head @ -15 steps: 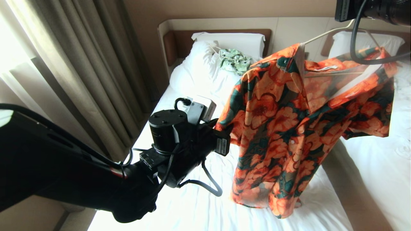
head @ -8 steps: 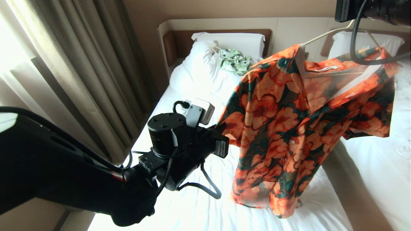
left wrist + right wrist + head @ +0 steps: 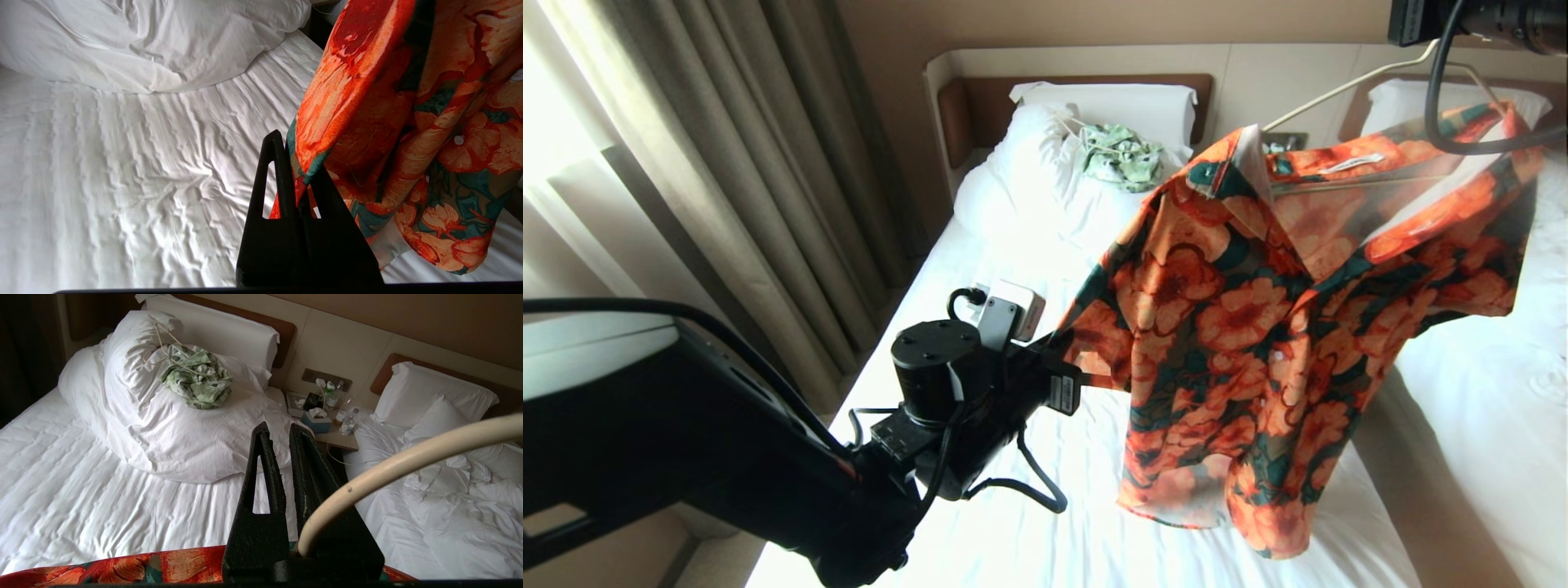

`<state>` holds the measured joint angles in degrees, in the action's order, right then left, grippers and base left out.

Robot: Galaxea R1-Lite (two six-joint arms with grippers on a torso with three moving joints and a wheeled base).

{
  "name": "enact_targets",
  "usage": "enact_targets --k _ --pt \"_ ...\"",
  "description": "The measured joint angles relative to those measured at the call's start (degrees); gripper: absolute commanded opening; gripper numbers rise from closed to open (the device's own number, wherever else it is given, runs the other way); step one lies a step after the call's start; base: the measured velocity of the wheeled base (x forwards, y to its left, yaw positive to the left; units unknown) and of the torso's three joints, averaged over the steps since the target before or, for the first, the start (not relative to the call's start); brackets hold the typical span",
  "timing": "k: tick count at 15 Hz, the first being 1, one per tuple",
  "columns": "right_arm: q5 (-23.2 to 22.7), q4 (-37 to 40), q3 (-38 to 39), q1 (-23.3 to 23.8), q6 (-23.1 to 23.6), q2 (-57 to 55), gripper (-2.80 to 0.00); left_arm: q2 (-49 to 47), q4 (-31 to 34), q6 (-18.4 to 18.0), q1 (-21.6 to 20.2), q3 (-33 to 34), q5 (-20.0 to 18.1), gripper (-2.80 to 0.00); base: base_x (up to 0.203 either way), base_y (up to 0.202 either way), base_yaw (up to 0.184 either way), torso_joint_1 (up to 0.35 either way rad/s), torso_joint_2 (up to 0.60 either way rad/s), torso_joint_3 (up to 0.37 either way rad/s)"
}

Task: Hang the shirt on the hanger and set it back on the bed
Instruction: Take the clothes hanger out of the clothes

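Floral shirt [image 3: 1258, 327] hanging on the cream hanger [image 3: 1339, 86] above the bed [image 3: 1013, 523], white neck label [image 3: 1352, 166] unreadable, left claw [image 3: 296, 179] pinching its sleeve, right claw [image 3: 284, 445] clamped on the hanger's hook.

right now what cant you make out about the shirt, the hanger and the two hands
- Head view: the right hand is cut off by the top edge; only the hanger wire shows below it.
- Head view: the left hand at the shirt sleeve hem is masked by its own wrist.
- Right wrist view: the hanger's far end runs off the edge.
- Left wrist view: the hanger is out of frame.
- Nightstand bottles: labels too small to read.
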<state>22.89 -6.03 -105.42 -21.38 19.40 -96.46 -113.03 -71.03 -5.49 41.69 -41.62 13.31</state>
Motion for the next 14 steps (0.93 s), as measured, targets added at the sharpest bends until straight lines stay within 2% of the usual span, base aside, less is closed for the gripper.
enact_targets --k 4,6,7,11,14 --pt "0.01 0.00 -0.04 -0.02 0.23 0.00 -2.80 1.68 1.95 -0.45 0.87 -0.98 3.69 -2.80 0.000 0.000 0.000 0.000 0.00 0.000" --pt "0.01 0.00 0.30 -0.22 0.23 0.02 -2.80 2.30 1.98 -0.73 0.98 -1.57 4.00 -2.80 0.000 0.000 0.000 0.000 0.00 0.000" --pt "0.01 0.02 0.35 -0.26 0.23 0.00 -2.80 2.53 1.88 -0.91 1.02 -1.66 4.02 0.00 0.000 0.000 0.000 0.000 0.00 0.000" --pt "0.01 -0.05 0.40 -0.30 0.25 -0.01 -2.80 4.10 1.69 -1.27 1.11 -0.74 3.80 0.00 0.000 0.000 0.000 0.000 0.00 0.000" --pt "0.00 -0.19 0.15 -0.30 0.30 -0.01 -2.80 6.42 -2.36 -0.95 0.30 3.73 2.14 0.00 0.000 0.000 0.000 0.000 0.00 0.000"
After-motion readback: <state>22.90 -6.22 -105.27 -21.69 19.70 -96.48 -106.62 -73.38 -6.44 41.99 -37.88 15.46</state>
